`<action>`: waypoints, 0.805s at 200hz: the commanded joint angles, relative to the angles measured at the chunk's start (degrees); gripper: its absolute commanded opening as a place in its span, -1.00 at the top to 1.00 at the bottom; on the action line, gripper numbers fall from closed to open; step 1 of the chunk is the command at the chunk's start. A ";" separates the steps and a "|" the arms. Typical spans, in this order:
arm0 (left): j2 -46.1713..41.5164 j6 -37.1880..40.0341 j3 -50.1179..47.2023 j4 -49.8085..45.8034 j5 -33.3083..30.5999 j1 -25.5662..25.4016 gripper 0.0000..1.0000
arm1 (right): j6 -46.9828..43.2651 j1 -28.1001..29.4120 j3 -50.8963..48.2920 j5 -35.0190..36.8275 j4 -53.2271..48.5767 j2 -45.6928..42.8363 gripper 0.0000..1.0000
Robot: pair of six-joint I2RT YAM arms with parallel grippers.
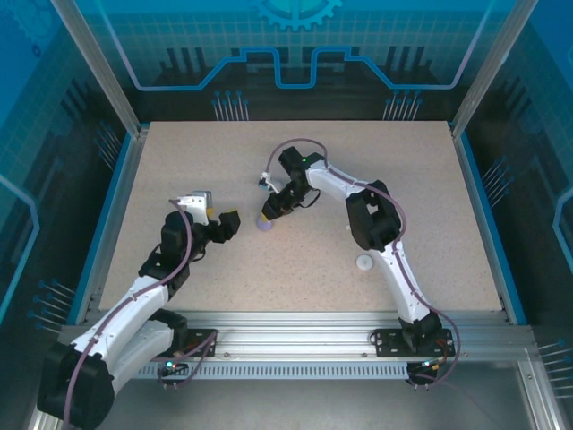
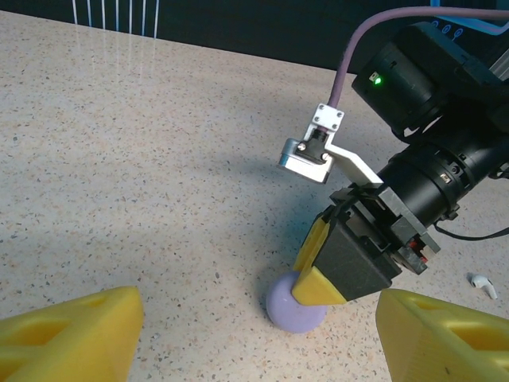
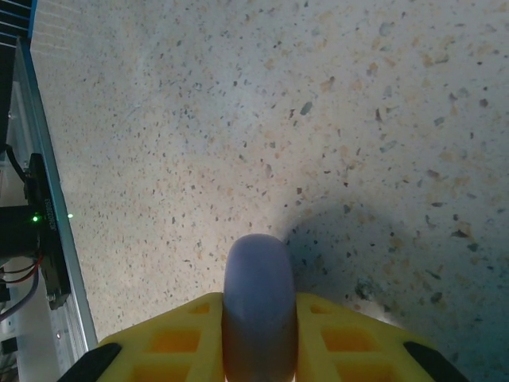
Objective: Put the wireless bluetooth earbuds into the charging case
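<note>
**Right claw** (image 3: 258, 312): closed on the purple charging case (image 3: 256, 270). The case stands on edge between the yellow fingers (image 3: 195, 318), pinched across its flat faces, with its rounded rim bulging out ahead of the fingertips. In the left wrist view its lower edge sits at or just above the table (image 2: 159, 159); contact cannot be confirmed.

**Left claw** (image 1: 224, 222): jaws wide apart, nothing between them. It sits just beside the right claw and faces the held case.

**Earbuds:** one white earbud (image 2: 481, 283) lies on the table beyond the right claw, apart from both claws. A white round case (image 1: 363, 262) lies well behind the right claw, near that arm's forearm.

**Handling, as judged:**
- The case looks light, rigid and smooth-shelled, so it is liable to pivot or slip in a two-point pinch. The grip across the flat faces is the sounder one.
- The earbud is tiny, glossy and apt to roll or skate. It is best taken across the bulb, leaving the stem free to enter its socket.

**Not determinable:**
- The case's lid seam and hinge, and whether it is open or shut.
- Whether any bud already sits inside.
- Which way up the white earbud lies; it is too small to read.
</note>
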 commanded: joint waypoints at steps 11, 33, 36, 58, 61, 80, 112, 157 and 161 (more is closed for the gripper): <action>-0.01 0.99 1.57 0.14 0.40 0.50 -0.56 | 2.03 0.15 1.78 0.17 -2.50 1.81 0.51; 0.22 1.17 1.49 0.41 0.49 0.50 -0.56 | 2.99 -0.17 1.71 0.61 -2.37 1.89 0.42; 0.24 1.13 1.41 0.46 0.53 0.50 -0.56 | 3.09 -0.20 1.82 0.70 -2.33 1.92 0.40; 0.60 1.10 1.41 0.59 0.75 0.50 -0.56 | 4.05 -0.59 1.84 1.11 -2.23 2.07 0.28; 0.60 1.16 1.39 0.66 0.75 0.50 -0.56 | 4.18 -0.67 1.87 1.20 -2.23 2.03 0.26; 0.75 1.17 1.41 0.85 0.84 0.50 -0.55 | 4.83 -0.91 1.87 1.83 -2.14 2.02 0.14; 0.64 1.44 1.58 0.61 0.92 0.50 -0.55 | 5.97 -1.44 2.00 3.45 -1.75 1.56 0.02; 0.74 2.21 1.83 0.20 1.28 0.50 -0.54 | 7.44 -2.02 1.63 7.09 -1.07 -0.57 -0.11; 0.76 2.25 1.87 0.16 1.37 0.50 -0.54 | 7.64 -2.17 1.53 7.33 -0.85 -0.95 -0.11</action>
